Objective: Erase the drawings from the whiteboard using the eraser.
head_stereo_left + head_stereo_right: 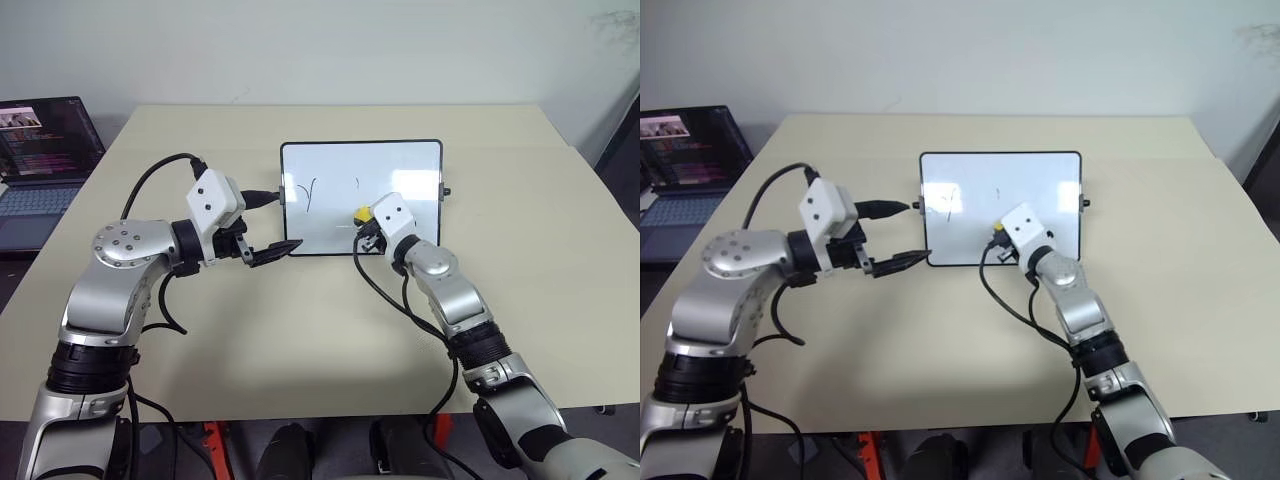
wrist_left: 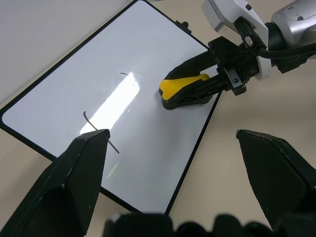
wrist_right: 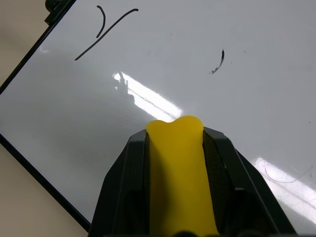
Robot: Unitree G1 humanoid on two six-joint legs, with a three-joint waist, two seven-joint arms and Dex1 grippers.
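A yellow eraser [image 2: 183, 88], clamped between the right gripper's [image 1: 366, 226] fingers, rests on a whiteboard [image 1: 400, 165] lying flat on a table [image 1: 520, 250], beside remaining black drawings [image 3: 101, 29]. The left gripper [image 1: 268, 226] hovers open, empty, at the board's near left corner.

Yellow, white, black on beige
Yellow eraser [image 2: 183, 87], glossy white whiteboard [image 1: 400, 165] with black frame, thin black drawings [image 3: 103, 30], beige desk [image 1: 300, 340].

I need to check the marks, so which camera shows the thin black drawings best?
Right wrist view: the thin black drawings appear large on the glossy white whiteboard. Left wrist view shows two strokes, one partly behind a finger; the head views show them tiny.
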